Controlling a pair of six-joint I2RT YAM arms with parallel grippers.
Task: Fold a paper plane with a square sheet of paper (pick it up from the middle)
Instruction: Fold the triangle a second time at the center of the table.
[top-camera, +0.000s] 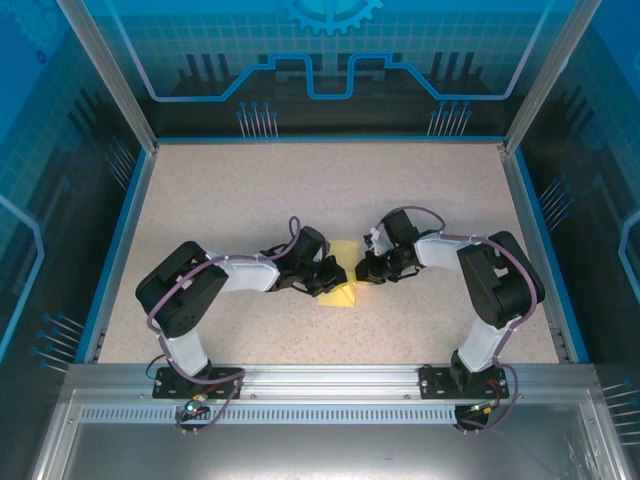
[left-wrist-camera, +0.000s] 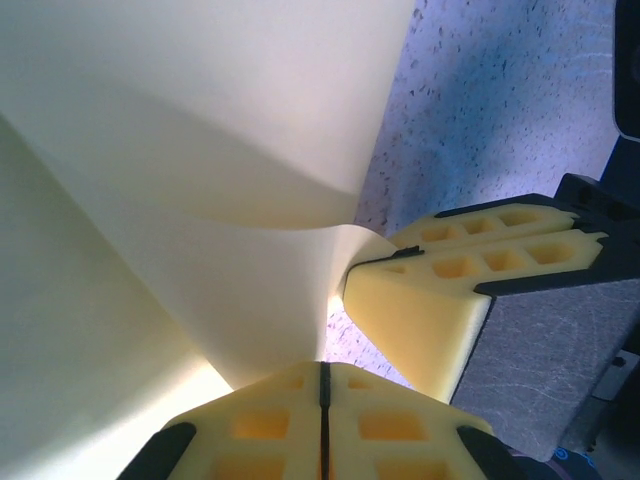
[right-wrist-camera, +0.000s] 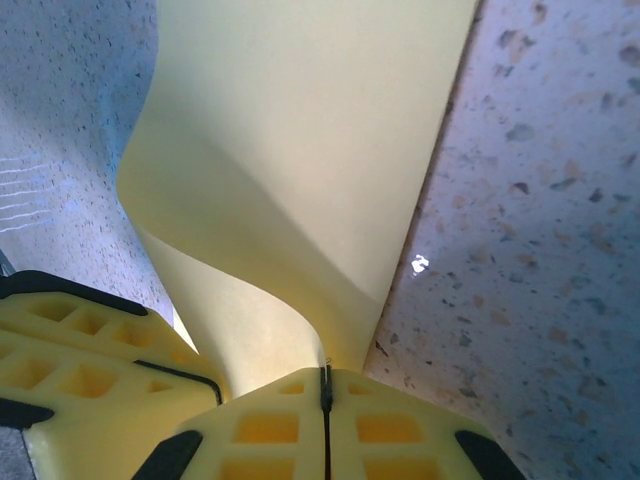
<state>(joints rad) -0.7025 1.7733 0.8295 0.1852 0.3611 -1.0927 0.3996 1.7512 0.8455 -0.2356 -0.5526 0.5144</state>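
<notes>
Left wrist view: left pincer (left-wrist-camera: 322, 372) clenched on the square sheet of paper (left-wrist-camera: 190, 140), which bows up just ahead of its tips. Likewise the right pincer (right-wrist-camera: 325, 375) is nipped shut on the sheet, close beside the left one. Paper judged light, limp and crease-prone, so best held gently at the edge. Speckled worktop (top-camera: 300, 190) lies beneath, and the opposing pincer crowds the fold.
</notes>
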